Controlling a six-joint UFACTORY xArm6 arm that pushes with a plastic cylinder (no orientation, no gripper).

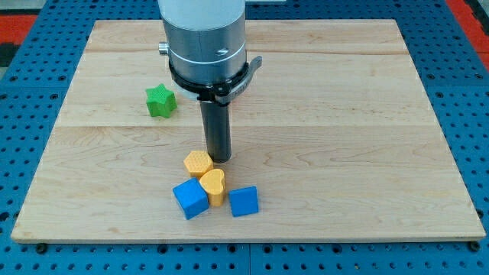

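Observation:
My tip [219, 159] rests on the wooden board [344, 137] just right of and slightly above a yellow hexagonal block [198, 163], very close to it or touching. Below that sits a yellow heart-shaped block [213, 186]. A blue cube [190, 198] lies at the heart's lower left, touching it. Another blue block [244, 201] sits at the heart's lower right. A green star-shaped block [160, 100] stands alone toward the view's upper left, well away from the tip.
The arm's grey cylindrical body [206, 38] hangs over the board's top middle. Around the board lies a blue perforated table [458, 92]. The board's bottom edge runs close below the blue blocks.

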